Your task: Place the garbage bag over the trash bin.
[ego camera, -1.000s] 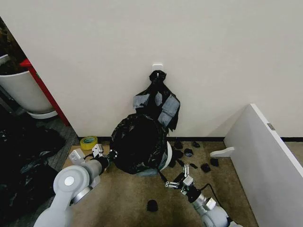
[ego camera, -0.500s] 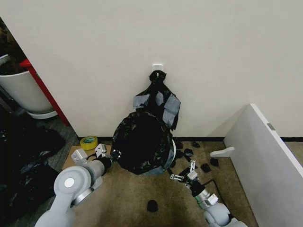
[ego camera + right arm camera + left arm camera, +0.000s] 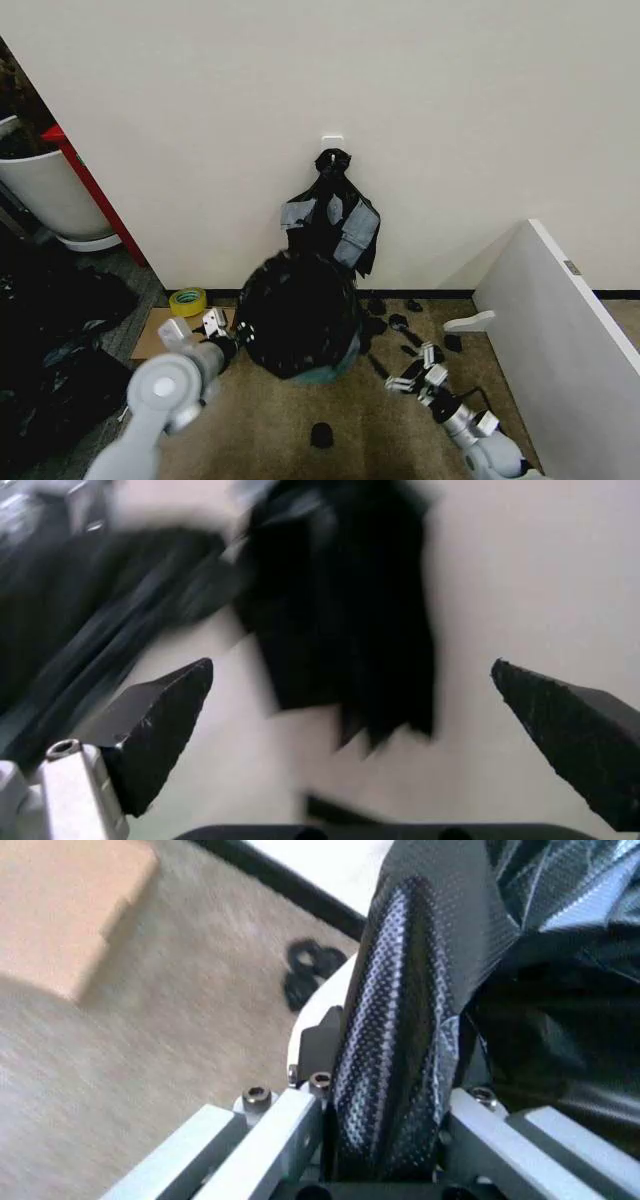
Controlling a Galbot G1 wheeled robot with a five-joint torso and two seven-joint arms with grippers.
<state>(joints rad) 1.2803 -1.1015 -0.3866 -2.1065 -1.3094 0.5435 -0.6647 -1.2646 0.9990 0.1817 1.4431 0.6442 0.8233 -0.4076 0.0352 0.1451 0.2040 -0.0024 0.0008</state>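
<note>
The glossy black garbage bag [image 3: 297, 318] is draped over the trash bin, of which a strip of the white side shows through the thin plastic. My left gripper [image 3: 222, 335] is at the bag's left edge. In the left wrist view it [image 3: 385, 1065] is shut on a fold of the garbage bag [image 3: 400, 1005], with a sliver of the white bin [image 3: 325, 994] beside it. My right gripper [image 3: 415, 368] hovers low over the carpet to the right of the bin, apart from the bag. Its fingers [image 3: 160, 720] are spread wide and empty.
A knotted bunch of taped black bags [image 3: 332, 220] hangs on the wall behind the bin. A yellow tape roll [image 3: 187, 300] and cardboard [image 3: 148, 335] lie at left. Black scraps [image 3: 322, 434] dot the carpet. A white panel [image 3: 560, 330] stands right, a white tub [image 3: 50, 195] far left.
My right gripper has drawn back to the right, away from the bag. The bag now covers the bin's white side. The left arm has sunk a little, still holding the bag.
</note>
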